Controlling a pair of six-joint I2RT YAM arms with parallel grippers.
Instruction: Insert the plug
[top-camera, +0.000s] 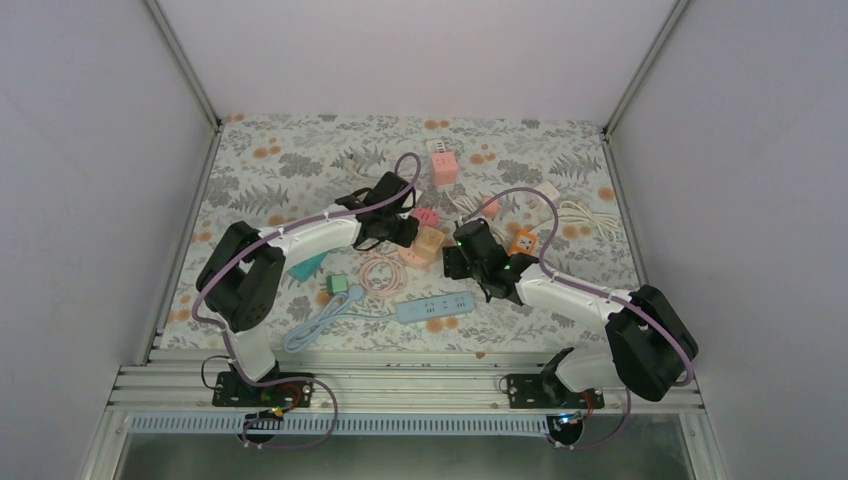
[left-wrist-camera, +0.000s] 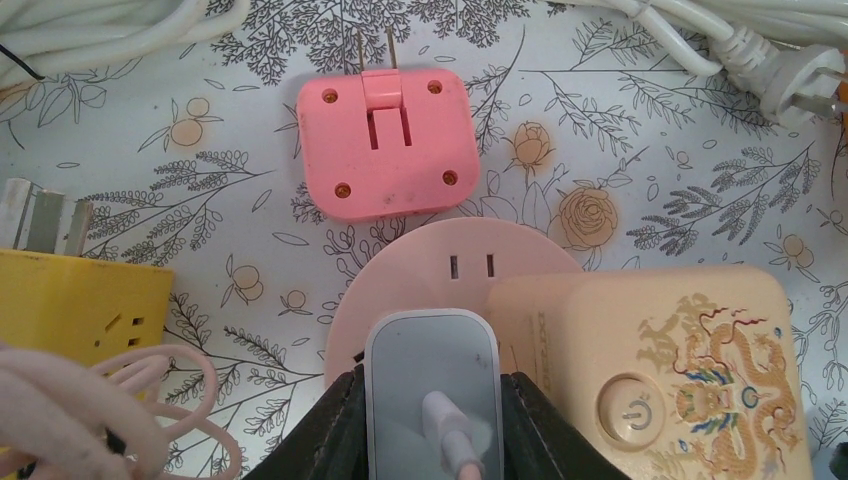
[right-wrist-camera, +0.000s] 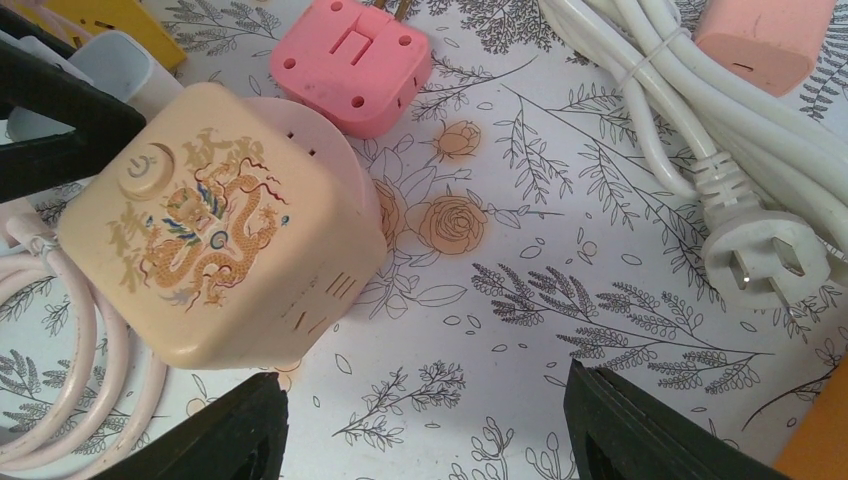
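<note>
White plug (left-wrist-camera: 430, 350) sits clamped in left gripper (left-wrist-camera: 432, 388) over pink socket (left-wrist-camera: 450, 250)

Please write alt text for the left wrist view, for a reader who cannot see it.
The left hand grips a grey plug with a pale pink cable, over a round pink socket. A beige dragon-printed cube sits beside the plug, a pink adapter beyond.

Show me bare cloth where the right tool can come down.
Free: the patch between the cream cube and the white plug, just ahead of the open right tool. Crowded: around the pink adapter and the left tool gripping the grey plug.
</note>
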